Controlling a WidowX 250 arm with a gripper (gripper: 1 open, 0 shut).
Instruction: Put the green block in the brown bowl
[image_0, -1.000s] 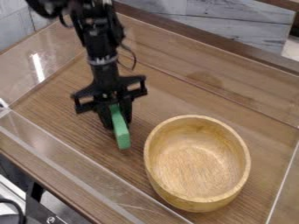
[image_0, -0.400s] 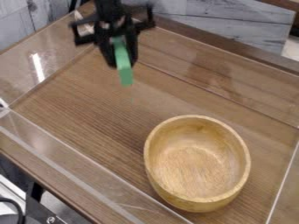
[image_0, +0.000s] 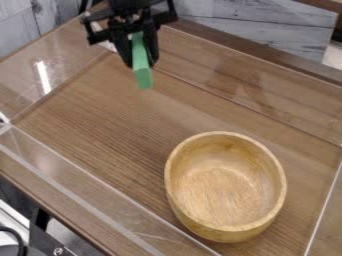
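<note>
Above the table, gripper (image_0: 135, 40) clamps green block (image_0: 140, 66) hanging down.

Green block (image_0: 140, 62) aloft; brown bowl (image_0: 226, 186) seemingly empty

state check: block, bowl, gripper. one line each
green block: held in the gripper, lifted off the table, hanging roughly upright with its lower end free
brown bowl: upright on the table, empty, untouched
gripper: shut on the green block, up and to the left of the bowl in the picture, not over it
</note>
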